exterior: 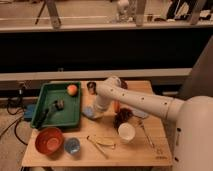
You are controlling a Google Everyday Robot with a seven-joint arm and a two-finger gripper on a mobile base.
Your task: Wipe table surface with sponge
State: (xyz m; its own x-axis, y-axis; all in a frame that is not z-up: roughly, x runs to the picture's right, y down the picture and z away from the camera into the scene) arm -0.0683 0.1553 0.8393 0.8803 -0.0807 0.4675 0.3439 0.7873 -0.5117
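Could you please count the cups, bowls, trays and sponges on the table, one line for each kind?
Cups: 3, the white cup, the blue glass cup and the small dark cup
Bowls: 2, the red bowl and the dark purple bowl
Trays: 1, the green tray
Sponges: 1, the sponge, under the gripper
Total: 7

one claw over the table – one sponge, three cups.

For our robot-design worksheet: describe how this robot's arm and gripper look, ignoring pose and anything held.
The arm is smooth, rounded and off-white, with a row of small dark dots along its forearm and a bulbous joint. The gripper, above the table surface beside the green tray, looks pale. No cables show.
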